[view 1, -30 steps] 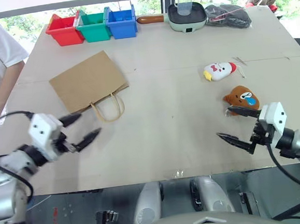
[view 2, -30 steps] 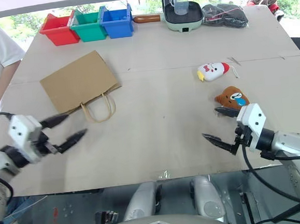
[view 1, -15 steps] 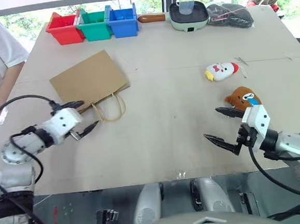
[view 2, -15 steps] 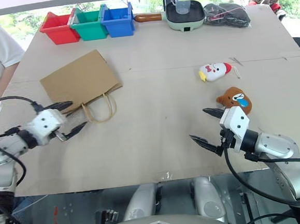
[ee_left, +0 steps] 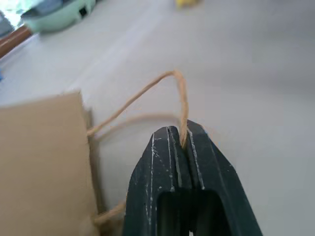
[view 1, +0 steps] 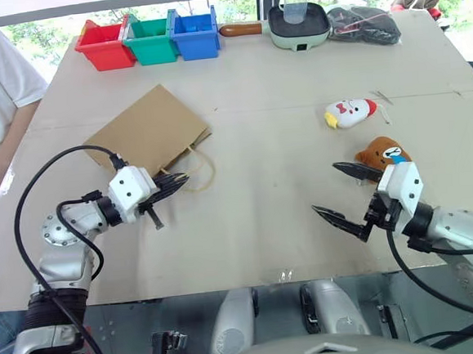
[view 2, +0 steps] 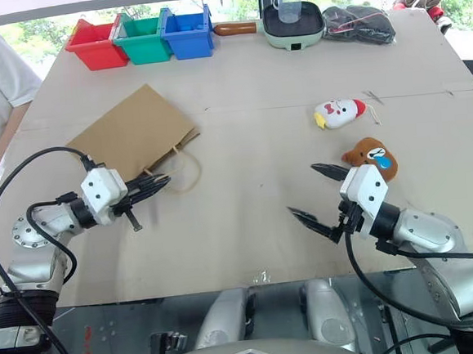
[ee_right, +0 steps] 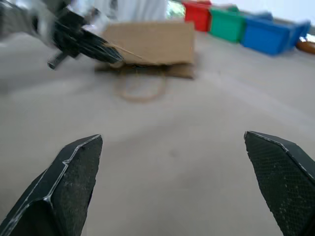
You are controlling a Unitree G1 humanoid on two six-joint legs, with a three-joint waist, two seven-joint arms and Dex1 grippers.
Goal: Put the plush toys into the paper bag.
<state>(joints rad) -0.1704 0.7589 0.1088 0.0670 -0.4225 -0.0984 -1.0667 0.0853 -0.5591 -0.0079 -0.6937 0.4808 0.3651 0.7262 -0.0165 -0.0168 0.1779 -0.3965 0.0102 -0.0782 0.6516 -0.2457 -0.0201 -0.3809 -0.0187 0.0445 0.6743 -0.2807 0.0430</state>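
Two plush toys, the white chicken [view 1: 347,112] and the brown bear head [view 1: 384,153], lie on the table [view 1: 278,83] well apart from the kraft paper bag [view 1: 147,131], which lies flat. The left gripper [ee_left: 181,142] has its fingers pinched together on one twisted-paper handle [ee_left: 147,93], presumably to lift the bag open. The right gripper [view 1: 343,193] hangs just beside the bear with its fingers spread wide, holding nothing, seemingly ready to pick.

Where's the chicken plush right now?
In the left eye view, the white chicken lies on the table's right side, just beyond the brown bear.
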